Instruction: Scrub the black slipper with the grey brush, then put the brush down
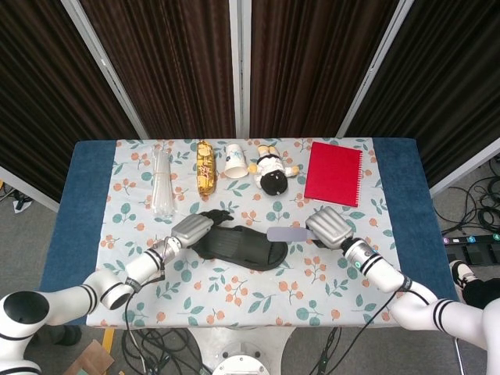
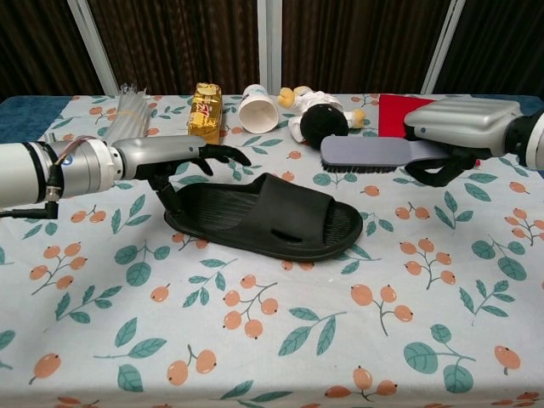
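Note:
The black slipper [image 1: 238, 248] [image 2: 263, 219] lies flat on the flowered cloth, heel to the left. My left hand [image 1: 191, 229] [image 2: 183, 157] is at the heel with its fingers stretched out above the slipper; only one dark finger [image 2: 172, 197] reaches down to the heel's edge. My right hand [image 1: 332, 228] [image 2: 459, 126] grips the handle of the grey brush [image 1: 287, 233] [image 2: 374, 153]. The brush hangs level, bristles down, above the cloth to the right of the slipper's toe and apart from it.
Along the back stand a bundle of clear straws [image 2: 127, 110], a gold packet [image 2: 204, 109], a tipped paper cup [image 2: 257, 107], a doll [image 2: 319, 119] and a red notebook [image 1: 334, 173]. Flowered cloth [image 2: 272, 340] stretches in front of the slipper.

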Robot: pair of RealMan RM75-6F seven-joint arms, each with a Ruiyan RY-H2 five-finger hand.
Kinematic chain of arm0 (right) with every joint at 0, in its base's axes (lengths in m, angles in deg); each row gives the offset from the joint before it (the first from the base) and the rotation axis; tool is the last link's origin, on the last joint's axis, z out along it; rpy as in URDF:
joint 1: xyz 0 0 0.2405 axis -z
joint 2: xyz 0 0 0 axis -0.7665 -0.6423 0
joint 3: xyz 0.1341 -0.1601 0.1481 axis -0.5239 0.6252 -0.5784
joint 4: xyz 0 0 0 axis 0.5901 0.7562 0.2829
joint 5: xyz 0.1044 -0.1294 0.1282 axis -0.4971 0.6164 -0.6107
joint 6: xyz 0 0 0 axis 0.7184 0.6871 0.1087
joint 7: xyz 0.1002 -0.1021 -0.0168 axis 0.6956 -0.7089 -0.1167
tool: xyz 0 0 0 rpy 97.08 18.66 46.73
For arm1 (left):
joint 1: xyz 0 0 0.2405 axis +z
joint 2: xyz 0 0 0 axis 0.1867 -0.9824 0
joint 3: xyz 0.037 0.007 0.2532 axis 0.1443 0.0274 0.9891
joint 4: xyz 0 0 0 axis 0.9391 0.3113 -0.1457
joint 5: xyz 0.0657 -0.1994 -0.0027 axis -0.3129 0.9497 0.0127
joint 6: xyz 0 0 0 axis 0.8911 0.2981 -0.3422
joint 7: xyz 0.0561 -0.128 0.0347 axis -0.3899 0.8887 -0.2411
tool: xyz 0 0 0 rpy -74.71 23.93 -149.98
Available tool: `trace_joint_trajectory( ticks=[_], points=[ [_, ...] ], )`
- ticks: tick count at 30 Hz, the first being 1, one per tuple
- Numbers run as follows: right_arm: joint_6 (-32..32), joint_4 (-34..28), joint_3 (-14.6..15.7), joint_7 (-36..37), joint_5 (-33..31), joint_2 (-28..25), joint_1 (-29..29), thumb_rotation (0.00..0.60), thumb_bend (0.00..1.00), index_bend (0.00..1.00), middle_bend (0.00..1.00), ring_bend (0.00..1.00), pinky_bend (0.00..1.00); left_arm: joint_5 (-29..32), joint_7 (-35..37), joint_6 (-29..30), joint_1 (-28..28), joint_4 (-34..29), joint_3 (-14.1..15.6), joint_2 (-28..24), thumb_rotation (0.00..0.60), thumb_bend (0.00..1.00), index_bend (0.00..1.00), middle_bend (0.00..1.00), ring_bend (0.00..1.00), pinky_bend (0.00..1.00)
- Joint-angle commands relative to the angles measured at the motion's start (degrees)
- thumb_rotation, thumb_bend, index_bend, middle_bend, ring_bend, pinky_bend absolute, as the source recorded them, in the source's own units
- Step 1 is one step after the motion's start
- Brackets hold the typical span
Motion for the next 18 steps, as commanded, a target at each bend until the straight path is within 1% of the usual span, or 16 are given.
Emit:
trace_joint_trajectory(
  ticks=[1,2,4,5,7,8,9,10,12,13,15,16,18],
  points=[
    [-1.6,2.7,-0.9,-3.3,-2.8,0.6,0.9,0.6,0.36,1.0,0.96,0.99,0.98,2.2,-3.2,1.7,1.6,-4.8,-1.1,-3.1,0.6,0.05,0.12,0.09,0.03,0.1],
    [-2.1,3.5,-1.1,-3.7,-3.7,1.1,1.0,0.6,0.33,1.0,0.94,0.97,0.95,2.7,-4.0,2.3,2.1,-6.3,-1.3,-4.2,0.6,0.05,0.12,0.09,0.03,0.1],
    [-3.0,4.8,-1.4,-4.2,-5.1,1.9,1.3,0.6,0.28,0.95,0.86,0.88,0.86,3.3,-5.3,3.9,3.3,-8.1,-1.5,-5.9,0.6,0.05,0.12,0.09,0.03,0.09],
    [-3.8,5.6,-1.4,-4.6,-6.0,2.3,1.5,0.6,0.24,0.89,0.8,0.8,0.79,3.7,-6.1,5.2,4.2,-9.2,-1.6,-7.0,0.6,0.05,0.12,0.09,0.03,0.1],
    [-4.9,6.4,-1.4,-5.3,-7.2,2.6,1.7,0.6,0.19,0.72,0.65,0.62,0.62,4.4,-7.1,7.3,5.8,-10.7,-1.8,-8.6,0.6,0.05,0.12,0.09,0.03,0.09],
    [-5.3,6.7,-1.3,-5.7,-7.7,2.7,2.0,0.6,0.18,0.61,0.57,0.52,0.51,4.8,-7.6,8.5,6.8,-11.7,-1.8,-9.7,0.6,0.05,0.12,0.09,0.03,0.1],
    [-5.4,6.7,-1.3,-6.0,-8.0,2.7,2.2,0.6,0.16,0.47,0.47,0.41,0.39,5.0,-7.8,9.4,7.4,-12.3,-1.9,-10.5,0.6,0.05,0.12,0.09,0.03,0.1],
    [-5.6,6.4,-1.3,-6.3,-8.5,2.5,2.5,0.6,0.15,0.38,0.41,0.34,0.32,5.2,-8.2,10.5,8.3,-12.9,-1.9,-11.5,0.6,0.05,0.12,0.09,0.03,0.1],
    [-5.3,5.3,-1.5,-6.2,-9.0,2.0,3.0,0.6,0.1,0.14,0.24,0.17,0.18,5.7,-8.9,11.9,9.5,-13.6,-2.0,-12.8,0.6,0.05,0.12,0.09,0.03,0.1],
    [-5.1,4.6,-1.6,-5.9,-9.0,1.5,3.2,0.6,0.08,0.07,0.18,0.11,0.13,6.0,-9.3,12.4,10.1,-13.9,-2.0,-13.4,0.6,0.05,0.12,0.09,0.03,0.1],
    [-3.9,2.7,-1.9,-5.0,-8.7,0.0,3.9,0.6,0.07,0.0,0.11,0.04,0.07,6.5,-9.7,13.6,11.4,-14.7,-2.1,-15.1,0.6,0.05,0.12,0.09,0.03,0.1],
    [-3.3,1.7,-2.0,-4.6,-8.5,-0.9,4.2,0.6,0.07,0.0,0.08,0.02,0.04,6.7,-9.8,14.1,12.0,-15.0,-2.0,-15.8,0.6,0.05,0.12,0.09,0.03,0.1],
    [-1.2,-1.1,-2.1,-3.6,-7.8,-3.6,5.4,0.6,0.07,0.0,0.05,0.0,0.02,6.8,-10.0,15.6,13.8,-15.7,-1.4,-17.8,0.6,0.05,0.12,0.09,0.03,0.1]
  ],
)
